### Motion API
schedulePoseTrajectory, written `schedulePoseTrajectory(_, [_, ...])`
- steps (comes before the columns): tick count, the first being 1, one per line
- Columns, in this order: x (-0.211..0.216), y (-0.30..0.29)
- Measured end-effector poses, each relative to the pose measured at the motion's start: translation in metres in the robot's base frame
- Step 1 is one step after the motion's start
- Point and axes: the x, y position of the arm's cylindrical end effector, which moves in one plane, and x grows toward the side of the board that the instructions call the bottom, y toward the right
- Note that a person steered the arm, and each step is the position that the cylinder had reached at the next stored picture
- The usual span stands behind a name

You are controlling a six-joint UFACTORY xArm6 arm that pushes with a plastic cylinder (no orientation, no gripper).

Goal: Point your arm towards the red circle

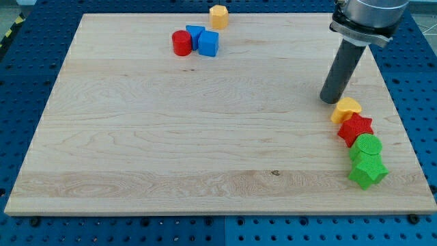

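The red circle (181, 43) sits near the view's top of the wooden board (171, 137), touching two blue blocks (204, 41). A yellow block (218, 16) stands just above them. My tip (330, 100) is far off at the view's right, just above a yellow heart (346, 108). It holds nothing. Below the heart sit a red star (356, 128), a green circle (368, 147) and a green star (368, 171).

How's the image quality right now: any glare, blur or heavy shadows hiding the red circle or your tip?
Camera view: even, soft lighting, no glare on the wooden board; the red circle near the view's top is sharp; my tip, at the view's right just above the yellow heart, casts only a faint shadow; the board's edges show perspective taper, no visible blur.
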Motion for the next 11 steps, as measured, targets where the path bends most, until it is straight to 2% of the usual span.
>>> schedulePoseTrajectory(1, [-0.013, -0.028])
schedulePoseTrajectory(3, [-0.021, -0.132])
schedulePoseTrajectory(6, [-0.077, -0.319])
schedulePoseTrajectory(7, [-0.120, -0.367])
schedulePoseTrajectory(9, [-0.186, -0.374])
schedulePoseTrajectory(11, [-0.190, -0.310])
